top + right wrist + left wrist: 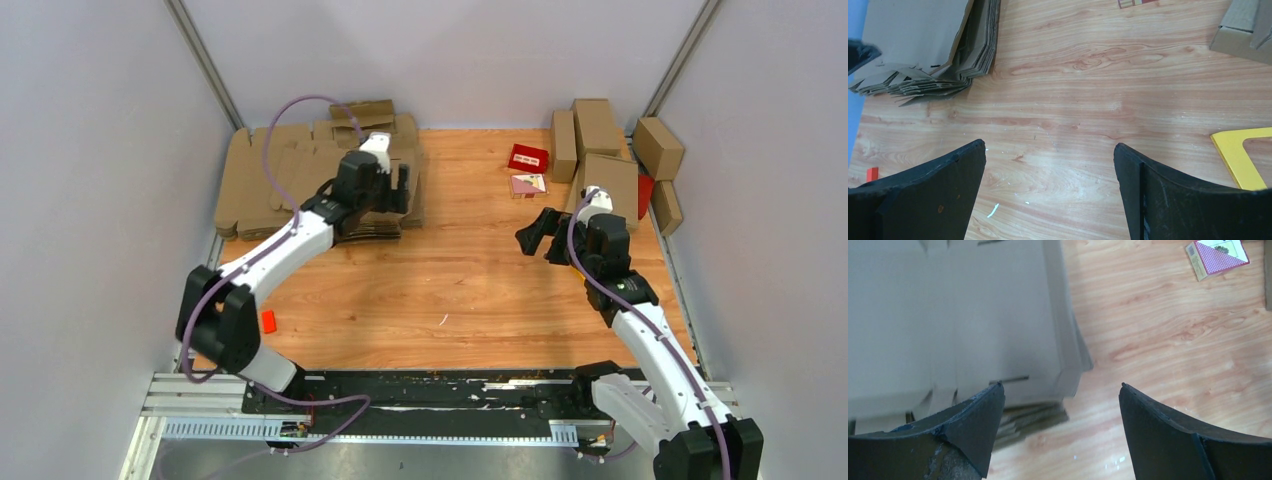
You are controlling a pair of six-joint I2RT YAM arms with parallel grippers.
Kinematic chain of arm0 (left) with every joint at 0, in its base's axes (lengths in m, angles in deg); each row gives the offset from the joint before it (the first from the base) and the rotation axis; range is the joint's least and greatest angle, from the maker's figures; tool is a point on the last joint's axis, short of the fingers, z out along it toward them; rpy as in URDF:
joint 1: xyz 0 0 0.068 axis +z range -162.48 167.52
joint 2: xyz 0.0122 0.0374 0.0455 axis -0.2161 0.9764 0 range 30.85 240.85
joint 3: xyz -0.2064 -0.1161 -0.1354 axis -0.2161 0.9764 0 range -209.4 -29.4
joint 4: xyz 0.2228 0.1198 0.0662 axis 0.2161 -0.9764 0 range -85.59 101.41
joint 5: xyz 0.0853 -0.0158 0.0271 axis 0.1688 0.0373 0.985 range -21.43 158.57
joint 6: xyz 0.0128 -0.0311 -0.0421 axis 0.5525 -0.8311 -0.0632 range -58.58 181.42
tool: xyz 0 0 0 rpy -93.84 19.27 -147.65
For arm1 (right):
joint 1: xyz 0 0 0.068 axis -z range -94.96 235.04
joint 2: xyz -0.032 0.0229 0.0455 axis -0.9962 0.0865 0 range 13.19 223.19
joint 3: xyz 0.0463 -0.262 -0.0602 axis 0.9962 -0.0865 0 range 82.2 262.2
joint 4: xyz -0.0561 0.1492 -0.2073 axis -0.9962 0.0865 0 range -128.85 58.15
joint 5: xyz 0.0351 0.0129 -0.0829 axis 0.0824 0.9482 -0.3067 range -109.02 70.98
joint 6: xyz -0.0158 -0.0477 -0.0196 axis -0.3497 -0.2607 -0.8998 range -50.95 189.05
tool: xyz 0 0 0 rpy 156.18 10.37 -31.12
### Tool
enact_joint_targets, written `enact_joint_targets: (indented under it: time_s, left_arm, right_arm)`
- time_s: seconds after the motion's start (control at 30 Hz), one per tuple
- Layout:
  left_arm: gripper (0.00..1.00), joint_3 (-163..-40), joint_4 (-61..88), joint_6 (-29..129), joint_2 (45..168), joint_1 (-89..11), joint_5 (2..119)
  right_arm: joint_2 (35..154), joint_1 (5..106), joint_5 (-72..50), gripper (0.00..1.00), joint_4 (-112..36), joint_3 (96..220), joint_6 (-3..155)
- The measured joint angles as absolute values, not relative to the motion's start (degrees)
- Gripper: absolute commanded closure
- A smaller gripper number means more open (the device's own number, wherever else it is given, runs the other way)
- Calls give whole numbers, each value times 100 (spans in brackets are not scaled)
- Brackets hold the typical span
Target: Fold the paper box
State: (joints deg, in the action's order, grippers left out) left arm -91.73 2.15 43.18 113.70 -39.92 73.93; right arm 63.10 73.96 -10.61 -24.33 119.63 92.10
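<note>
Top view: left claw [398, 190] spread wide, above right edge of pile of flat blanks [250, 195]. Paper box [310, 160] flat, topmost sheet on pile. Right claw [537, 235] spread wide, well right of pile, above bench [440, 290].
Left wrist view: paper box atop pile, beneath left fingertip; claw holding nothing.
Right wrist view: claw wide, holding nothing; pile well apart.

I've got the left arm [290, 235] stretched toward the far left corner of the table [450, 300], left gripper [392, 190] with jaws spread wide and nothing between them. My right arm [640, 320] rises along the right edge, right gripper [535, 235] turned toward the table's middle, jaws wide apart, empty.
</note>
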Motion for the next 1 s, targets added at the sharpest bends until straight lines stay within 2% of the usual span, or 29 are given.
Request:
enact_joint_targets:
  time_s: [0.07,0.27,0.4,0.47,0.57,0.63,0.83,1.0]
  left_arm:
    - [11,-9776,99,4556,11908,-4173,7579]
    - [24,-11483,-784,5192,13604,-4359,7758]
    - [27,-12220,-1418,5467,14424,-4359,7809]
    - [32,-12475,-1698,5566,14717,-4368,7839]
    - [45,-12770,-2001,5651,15029,-4390,7924]
    - [64,-12904,-2159,5699,15156,-4409,7986]
    - [100,-12958,-2338,5773,15171,-4477,8386]
    - [100,-12770,-2364,5773,14835,-4499,8744]
  right_arm:
    - [6310,7399,-1013,0,-2424,11963,9177]
    - [6375,7396,-882,0,-2413,11963,9125]
    - [6478,7399,-817,0,-2411,11963,9123]
    - [6513,7399,-786,0,-2411,11963,9123]
    - [6541,7396,-744,0,-2411,11963,9123]
    - [6548,7396,-734,0,-2411,11963,9123]
    - [6568,7399,-694,0,-2413,11965,9123]
    - [6637,7396,-637,1,-2419,11963,9123]
